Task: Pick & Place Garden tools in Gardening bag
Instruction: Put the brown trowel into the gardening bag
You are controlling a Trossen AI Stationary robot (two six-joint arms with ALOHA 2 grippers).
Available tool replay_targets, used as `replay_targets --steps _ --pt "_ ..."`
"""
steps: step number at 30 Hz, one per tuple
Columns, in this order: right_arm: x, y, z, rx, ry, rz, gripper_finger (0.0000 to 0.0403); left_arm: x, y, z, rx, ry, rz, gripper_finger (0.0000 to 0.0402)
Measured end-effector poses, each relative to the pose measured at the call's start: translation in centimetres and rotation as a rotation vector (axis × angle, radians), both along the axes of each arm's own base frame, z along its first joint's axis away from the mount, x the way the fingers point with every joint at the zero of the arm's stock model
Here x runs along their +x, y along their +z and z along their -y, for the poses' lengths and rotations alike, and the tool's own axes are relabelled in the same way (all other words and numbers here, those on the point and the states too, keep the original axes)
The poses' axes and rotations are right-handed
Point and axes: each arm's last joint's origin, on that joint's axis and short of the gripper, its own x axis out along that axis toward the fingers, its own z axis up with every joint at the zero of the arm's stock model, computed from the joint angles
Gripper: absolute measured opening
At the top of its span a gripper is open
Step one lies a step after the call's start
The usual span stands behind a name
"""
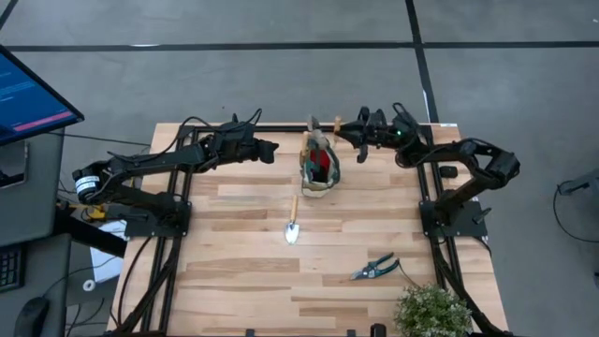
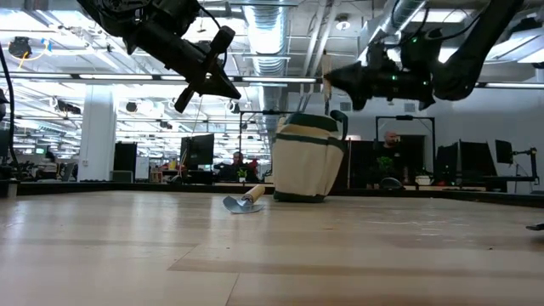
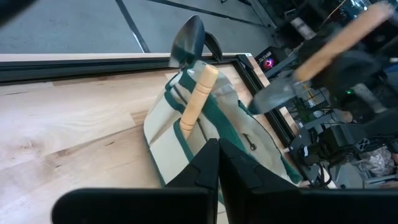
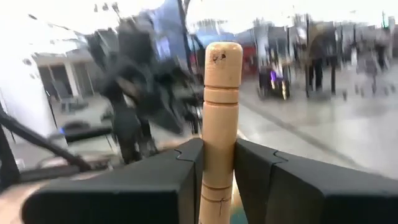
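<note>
The beige gardening bag [image 1: 318,178] with green trim stands upright at the table's far middle. A wooden handle [image 3: 198,94] and a dark blade [image 3: 188,38] stick up out of it, and something red [image 1: 321,167] shows inside. My right gripper [image 1: 343,134], just right of the bag and above its top, is shut on a trowel's wooden handle [image 4: 221,81]. My left gripper [image 1: 273,150] hangs shut and empty just left of the bag. Another trowel [image 1: 292,225] lies flat on the table in front of the bag. The blue-handled pruning shears [image 1: 374,270] lie near the front right. My right gripper pinches the trowel's wooden handle [image 4: 219,155] between its two fingers [image 4: 168,180], with the handle's free end reaching well past them. The fingers come about level from the table's right and lie across the handle. The trowel is lifted clear, its metal blade [image 3: 273,94] slanting down toward the bag.
A green leafy plant [image 1: 432,314] stands at the table's front right corner. A black frame rail [image 1: 281,124] runs along the far edge behind the bag. Bare wood [image 1: 234,271] spreads over the front left of the table.
</note>
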Motion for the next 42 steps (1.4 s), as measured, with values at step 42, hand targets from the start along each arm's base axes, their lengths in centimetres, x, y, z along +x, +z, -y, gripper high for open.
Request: replay_targets --steps 42 --pt "0.9 -1.4 -1.4 -0.048 0.11 -0.114 0.0056 0.0 0.0 -0.1 0.031 0.016 -0.016 0.0008"
